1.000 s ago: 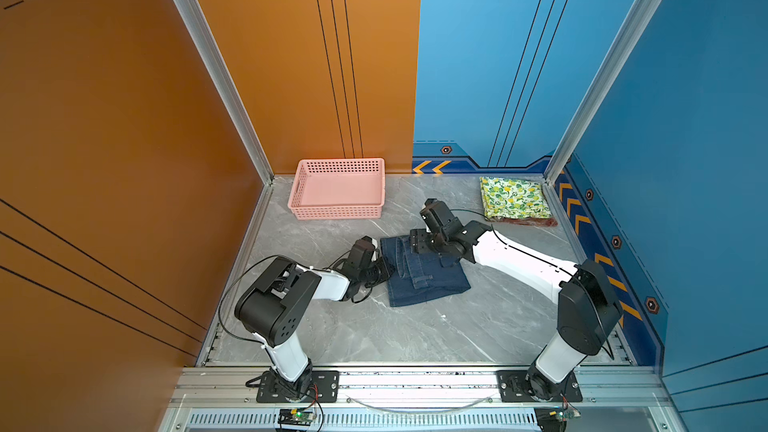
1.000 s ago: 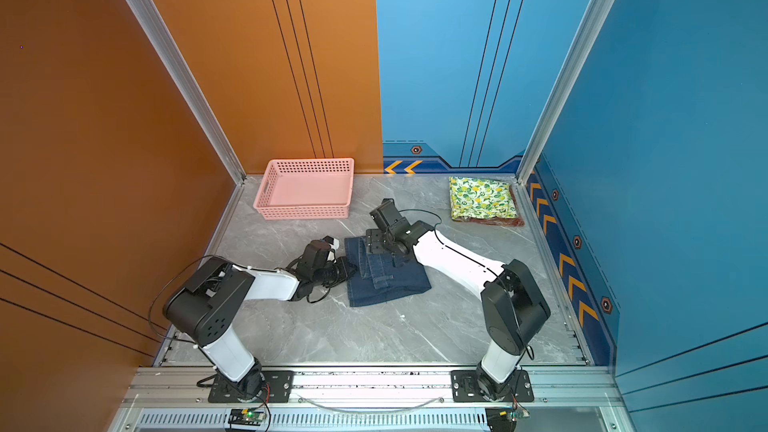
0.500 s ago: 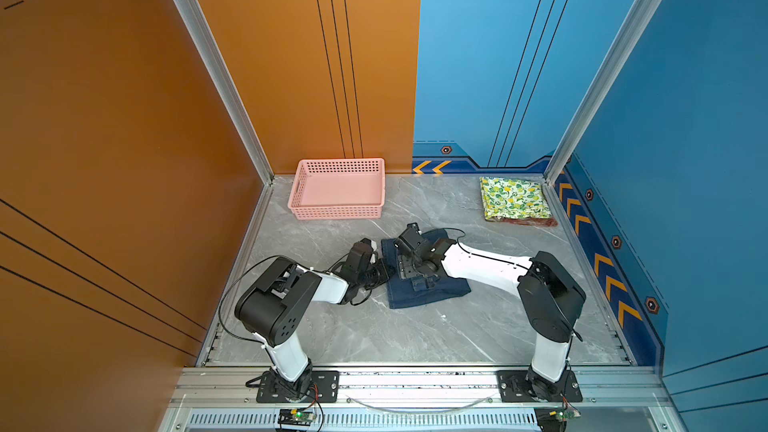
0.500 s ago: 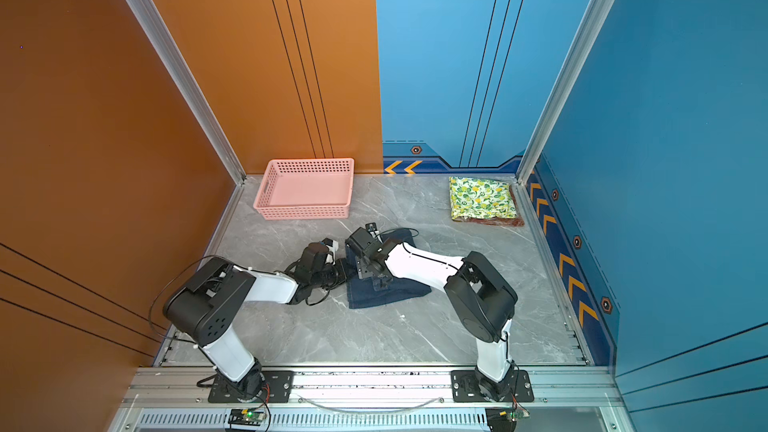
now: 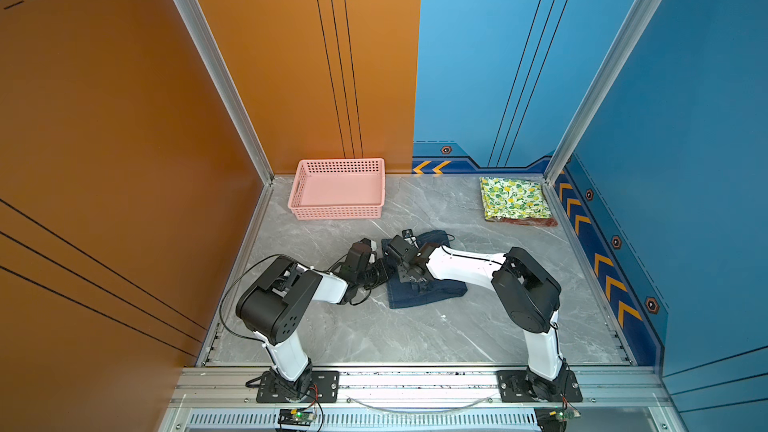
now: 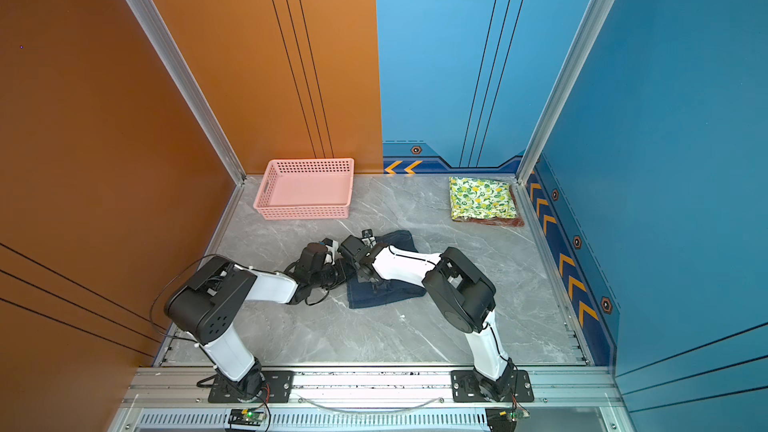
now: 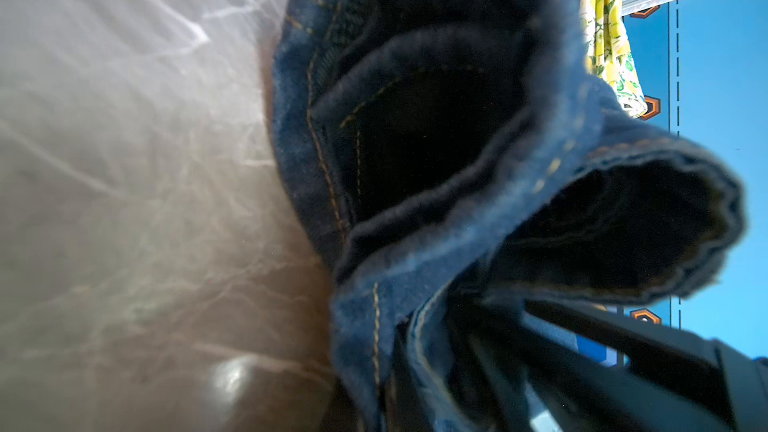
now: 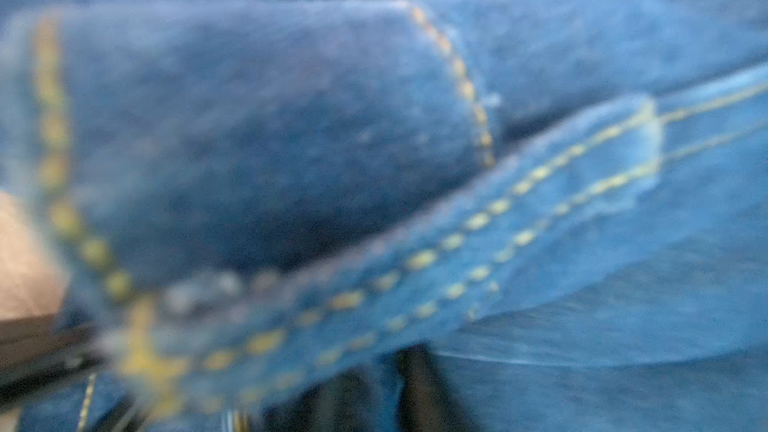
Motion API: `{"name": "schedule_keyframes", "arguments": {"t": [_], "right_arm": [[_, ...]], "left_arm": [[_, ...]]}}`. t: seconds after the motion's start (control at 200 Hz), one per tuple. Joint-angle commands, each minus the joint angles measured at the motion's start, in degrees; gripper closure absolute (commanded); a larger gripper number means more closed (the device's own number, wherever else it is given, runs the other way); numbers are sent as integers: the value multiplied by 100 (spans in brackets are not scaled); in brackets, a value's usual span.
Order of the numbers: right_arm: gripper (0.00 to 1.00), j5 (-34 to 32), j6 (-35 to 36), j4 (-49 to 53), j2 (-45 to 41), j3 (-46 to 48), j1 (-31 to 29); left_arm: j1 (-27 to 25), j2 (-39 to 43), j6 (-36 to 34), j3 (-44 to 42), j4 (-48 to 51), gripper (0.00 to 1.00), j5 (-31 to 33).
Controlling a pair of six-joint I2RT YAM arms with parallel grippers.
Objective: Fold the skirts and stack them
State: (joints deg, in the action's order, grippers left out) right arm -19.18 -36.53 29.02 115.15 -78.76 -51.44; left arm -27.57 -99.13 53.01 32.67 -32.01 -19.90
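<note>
The dark blue denim skirt [image 5: 428,290] [image 6: 388,292] lies folded mid-table in both top views. My left gripper [image 5: 384,273] [image 6: 345,273] lies low at its left edge, shut on a bunch of denim [image 7: 415,139] that fills the left wrist view. My right gripper [image 5: 413,278] [image 6: 376,280] reaches across and presses down on the skirt's left part, shut on a stitched denim fold [image 8: 374,184]. At the back right the lemon-print skirt [image 5: 513,197] [image 6: 482,197] lies folded on the rust-red plaid skirt [image 5: 528,222] [image 6: 494,222], of which only an edge shows.
A pink perforated basket [image 5: 336,213] [image 6: 303,213] stands empty at the back left against the orange wall. Walls close the table on three sides. The two arms' wrists sit close together over the denim's left edge.
The right arm swung from the denim's back edge leftward and down onto its left part, and its gripper closed. The left arm kept still.
</note>
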Motion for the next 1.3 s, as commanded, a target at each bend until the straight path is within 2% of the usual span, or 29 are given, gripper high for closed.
{"name": "schedule_keyframes", "arguments": {"t": [0.0,0.19,0.411,0.836,0.876,0.971,1.046,1.146,1.297], "right_arm": [[100,7,18,236,-113,-30,33],[100,298,260,227,-674,9,103],[100,887,168,263,-1155,76,119],[100,1889,-468,-405,-948,202,35],[90,1979,-509,-475,-928,220,38],[54,2041,-535,-562,-978,273,69],[39,2016,-508,-625,-1146,349,145],[30,2041,-519,-819,-1445,573,284],[28,1852,-427,-852,-1738,810,415]], "left_arm": [[73,-278,-54,-260,867,100,15],[78,-317,-54,-304,778,100,-36],[97,-427,-13,-357,585,100,-95],[159,-450,-37,-404,511,100,-106],[171,-441,-45,-404,511,100,-109],[182,-376,-46,-435,511,100,-109],[213,-289,-46,-456,509,100,-124],[260,-145,-71,-471,598,100,-145],[255,292,-315,-320,1226,100,65]]}}
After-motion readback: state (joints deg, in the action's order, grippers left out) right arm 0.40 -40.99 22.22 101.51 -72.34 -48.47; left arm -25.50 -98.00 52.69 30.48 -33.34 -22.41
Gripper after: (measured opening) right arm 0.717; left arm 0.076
